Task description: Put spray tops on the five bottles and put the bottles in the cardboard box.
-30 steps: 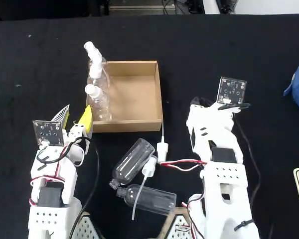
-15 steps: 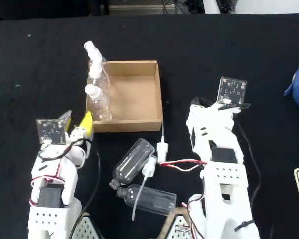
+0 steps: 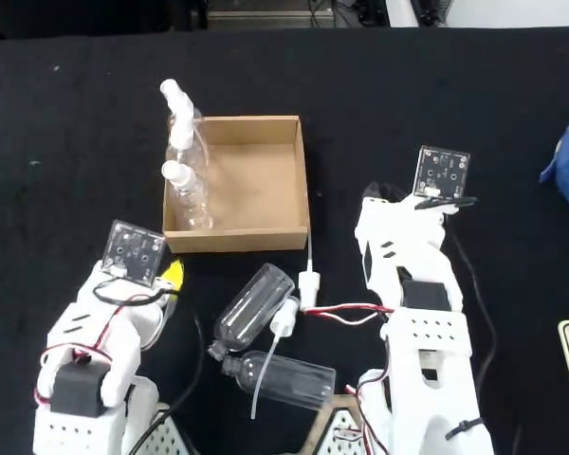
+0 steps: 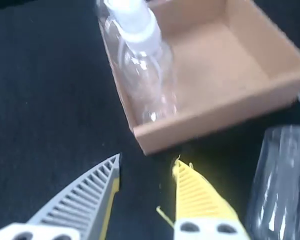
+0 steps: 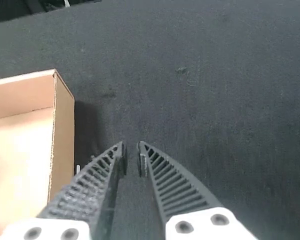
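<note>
Cardboard box (image 3: 237,239): we see it open-topped on the black tabletop (image 3: 76,114), toward 11 o'clock from the middle of the high view.
Far capped bottle (image 3: 182,128): upright against the box's 9 o'clock wall.
Near capped bottle (image 3: 190,194): upright at the same wall, just at 6 o'clock of the far one.
Upper loose bottle (image 3: 254,303): topless, on its side at 6 o'clock of the box.
Lower loose bottle (image 3: 284,377): also on its side, and we see the two necks close together.
Tubed spray top (image 3: 308,282): its tube points to 12 o'clock.
Second spray top (image 3: 283,319): touching the upper loose bottle.
Left hand (image 4: 147,161): fingers apart, empty; we place the box at its 1 o'clock and the upper loose bottle at 4 o'clock.
Right hand (image 5: 131,146): fingers almost together, nothing between; the box is at its 9 o'clock, apart.
</note>
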